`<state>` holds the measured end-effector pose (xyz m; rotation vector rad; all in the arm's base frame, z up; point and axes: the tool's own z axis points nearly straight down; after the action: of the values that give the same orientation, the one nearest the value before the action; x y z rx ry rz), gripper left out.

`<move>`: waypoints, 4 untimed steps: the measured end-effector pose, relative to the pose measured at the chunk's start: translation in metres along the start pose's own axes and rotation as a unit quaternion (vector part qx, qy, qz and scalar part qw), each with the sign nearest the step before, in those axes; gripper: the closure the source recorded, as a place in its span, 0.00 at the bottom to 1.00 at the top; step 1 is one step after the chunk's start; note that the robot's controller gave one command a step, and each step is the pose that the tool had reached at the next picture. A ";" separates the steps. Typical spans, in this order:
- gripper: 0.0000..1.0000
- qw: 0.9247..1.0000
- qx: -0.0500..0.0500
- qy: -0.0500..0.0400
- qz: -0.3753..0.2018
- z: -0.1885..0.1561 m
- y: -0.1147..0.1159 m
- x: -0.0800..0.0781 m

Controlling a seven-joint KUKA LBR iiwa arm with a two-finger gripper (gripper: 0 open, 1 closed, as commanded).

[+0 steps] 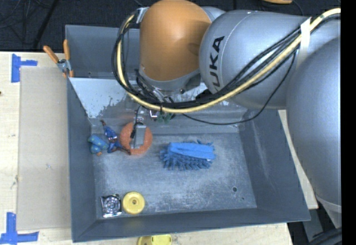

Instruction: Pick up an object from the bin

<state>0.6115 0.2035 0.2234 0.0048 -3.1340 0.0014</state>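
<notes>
Camera view: orange round object point(143, 146) lies on the floor in the left half of the bin point(222, 185), toward the back wall. It looks like a squat ball or thick disc; the exact shape is partly covered. The hand point(138, 133) is down directly over it, with the grey tip crossing the object's upper middle. Contact looks likely but cannot be confirmed from this angle. Hand released or clenched: cannot tell.

Blue toy figure point(102, 141) lies just beside the orange object on its left, with a small brownish part between them; touching or not, cannot tell. Blue brush point(188, 155) lies to the right of the orange object, near but apart, with its bristles turned toward the front wall.

Yellow disc point(133, 203) and silver metal piece point(111, 205) sit side by side in the front left corner, just touching and well apart from the hand.

Grey arm point(261, 60) enters from the right. Its orange cover point(169, 35) sits above the hand. Black and yellow cables point(183, 109) loop round the wrist.
</notes>
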 end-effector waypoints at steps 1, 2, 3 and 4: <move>0.00 1.000 -0.001 -0.004 0.002 -0.005 -0.001 -0.002; 0.00 0.999 -0.001 -0.006 -0.040 0.037 -0.014 -0.002; 0.00 0.990 0.000 -0.005 -0.138 0.087 -0.022 0.001; 0.00 0.995 0.000 -0.003 -0.099 0.116 -0.028 -0.004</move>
<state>0.6151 0.1753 0.1071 0.3162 -3.1246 -0.0012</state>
